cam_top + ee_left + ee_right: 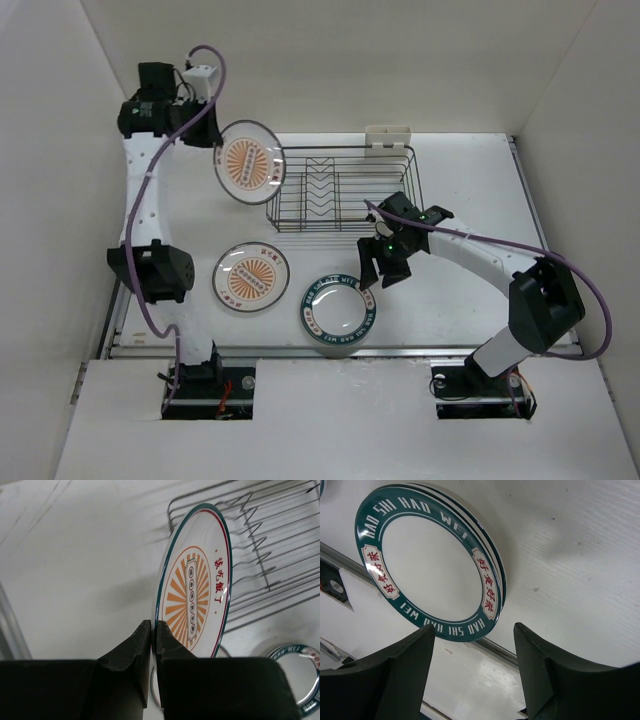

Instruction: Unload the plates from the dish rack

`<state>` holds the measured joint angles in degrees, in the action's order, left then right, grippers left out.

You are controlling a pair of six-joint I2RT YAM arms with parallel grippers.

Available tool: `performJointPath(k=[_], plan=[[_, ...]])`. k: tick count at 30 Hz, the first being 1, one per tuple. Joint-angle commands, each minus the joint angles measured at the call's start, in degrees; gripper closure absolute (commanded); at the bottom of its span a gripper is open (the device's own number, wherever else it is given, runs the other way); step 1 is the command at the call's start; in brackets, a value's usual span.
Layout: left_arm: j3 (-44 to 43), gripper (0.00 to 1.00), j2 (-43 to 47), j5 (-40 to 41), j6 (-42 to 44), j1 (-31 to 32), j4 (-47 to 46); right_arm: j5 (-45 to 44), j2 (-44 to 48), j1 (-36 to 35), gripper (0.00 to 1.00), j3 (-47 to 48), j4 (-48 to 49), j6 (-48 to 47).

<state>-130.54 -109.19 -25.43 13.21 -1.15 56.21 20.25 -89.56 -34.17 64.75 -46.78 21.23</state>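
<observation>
My left gripper (154, 626) is shut on the rim of an orange sunburst plate (196, 582) and holds it on edge in the air, left of the dark wire dish rack (345, 187). That plate also shows in the top view (248, 162). Another sunburst plate (250, 276) lies flat on the table. Teal-rimmed plates (337, 312) lie stacked near the front edge, also in the right wrist view (427, 560). My right gripper (376, 272) is open and empty, just right of and above that stack. The rack holds no plates that I can see.
A cream plastic holder (387, 136) sits on the rack's far edge. White walls enclose the table at left, back and right. A metal rail (340, 350) runs along the table's front edge.
</observation>
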Motion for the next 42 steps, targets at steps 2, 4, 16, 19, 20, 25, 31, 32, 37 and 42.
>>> performJointPath(k=[2,4,16,19,20,25,31,32,37,42], plan=[[9.1,1.00,13.4,-1.7,3.5,-3.9,8.7,-0.1,2.1,-0.4,0.30,1.3,3.5,0.1],[13.4,1.00,15.7,-1.7,4.1,-7.5,10.8,0.5,2.1,-0.4,0.30,2.1,3.5,0.1],[29.3,1.00,22.7,-3.7,22.3,-12.8,27.9,0.5,2.6,-0.4,0.30,2.4,2.9,0.1],[32.5,1.00,22.7,-0.6,25.3,-12.8,29.1,0.5,2.6,-0.4,0.30,2.4,2.9,0.1],[32.5,1.00,22.7,-0.6,26.8,-12.8,28.6,0.5,2.6,-0.4,0.30,2.4,2.9,0.1],[33.1,1.00,20.5,-3.7,34.2,-12.8,31.8,0.5,3.7,-0.9,0.30,1.8,3.5,0.1],[36.0,1.00,15.7,-6.5,36.5,-10.8,31.5,0.0,5.0,-0.9,0.30,-0.6,5.3,1.3],[36.5,1.00,15.0,-5.7,35.5,-10.2,30.6,0.0,5.0,-0.9,0.30,-0.6,5.3,1.3],[36.5,1.00,10.1,-7.4,33.5,-9.1,29.4,-0.6,5.0,-0.9,0.30,-0.1,5.3,1.3],[36.0,1.00,6.3,-7.4,31.4,-7.1,27.6,-0.6,4.5,-0.9,0.30,0.5,5.3,1.3]])
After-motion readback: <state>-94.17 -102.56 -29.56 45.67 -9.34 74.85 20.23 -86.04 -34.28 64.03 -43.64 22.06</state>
